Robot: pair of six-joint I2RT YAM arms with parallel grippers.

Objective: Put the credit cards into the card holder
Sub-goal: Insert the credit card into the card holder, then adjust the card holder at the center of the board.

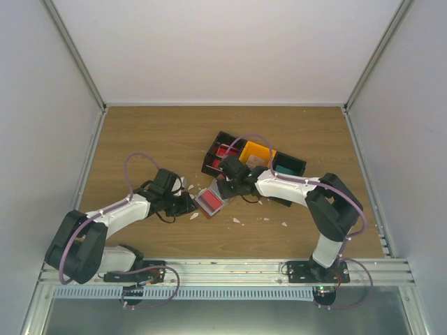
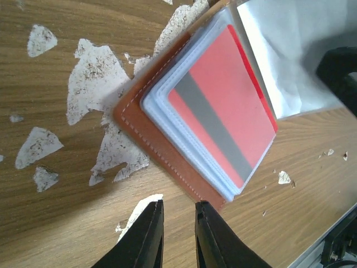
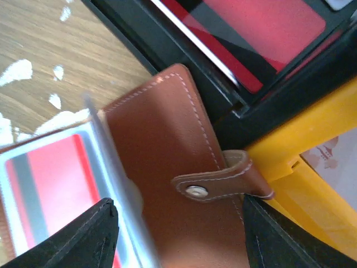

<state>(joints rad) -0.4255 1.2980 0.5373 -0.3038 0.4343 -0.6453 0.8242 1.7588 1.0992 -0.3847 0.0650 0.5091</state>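
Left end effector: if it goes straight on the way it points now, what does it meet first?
Probably the brown edge of the card holder, just ahead; the height above the table is unclear.

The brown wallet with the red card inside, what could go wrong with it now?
The reddish-brown leather card holder lies open right by the black-and-orange bin tray. The right gripper, open, straddles its flap; closing might snag the snap tab or jam it into the tray. The left gripper, close to its edge, might nudge it and shift the red plastic card.
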